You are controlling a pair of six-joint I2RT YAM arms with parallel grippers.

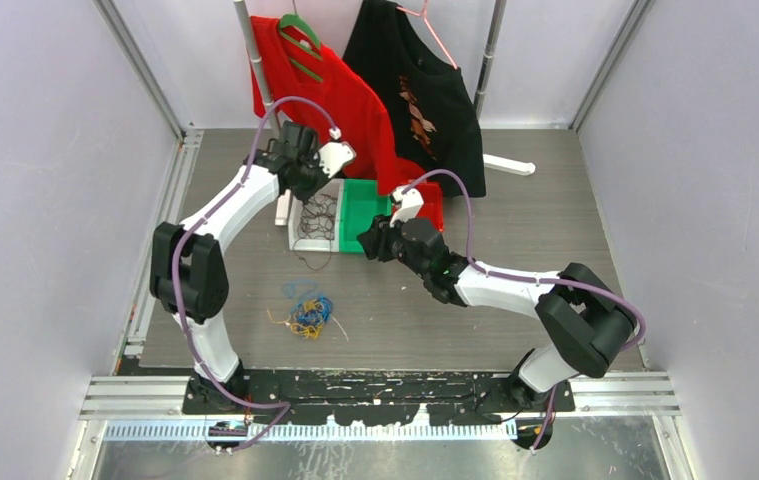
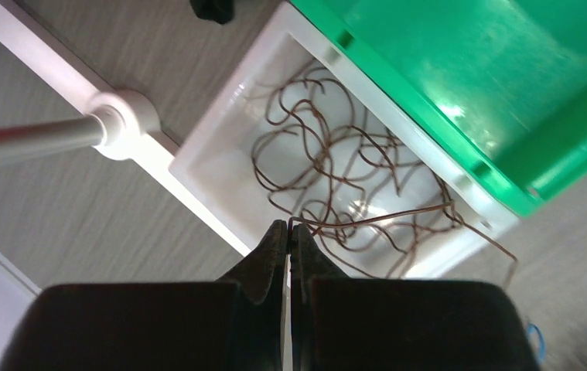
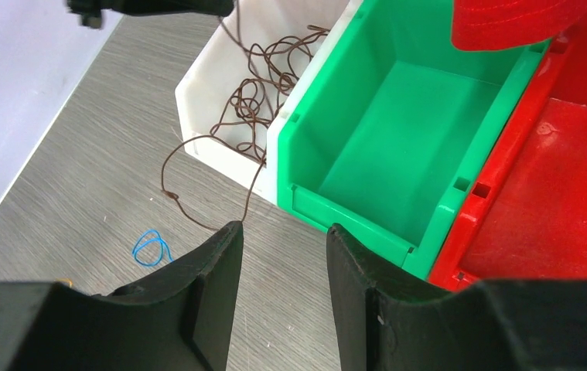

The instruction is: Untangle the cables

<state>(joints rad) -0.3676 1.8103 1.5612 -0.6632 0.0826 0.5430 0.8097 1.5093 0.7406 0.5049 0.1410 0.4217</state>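
A clump of blue, yellow and orange cables (image 1: 307, 312) lies on the table in front of the bins. A thin brown cable (image 2: 336, 178) lies coiled in the white bin (image 2: 220, 131), and a loop of it hangs over the bin's rim toward the table (image 3: 197, 178). My left gripper (image 2: 288, 226) hangs over the white bin and is shut on a strand of the brown cable. My right gripper (image 3: 282, 232) is open and empty, low over the table in front of the green bin (image 3: 398, 147). A loose blue cable loop (image 3: 151, 247) lies to its left.
White (image 1: 317, 215), green (image 1: 365, 215) and red (image 1: 433, 205) bins stand side by side at mid table. A red shirt (image 1: 335, 95) and a black shirt (image 1: 425, 90) hang on a rack behind them. The rack's white foot (image 2: 127, 116) sits beside the white bin.
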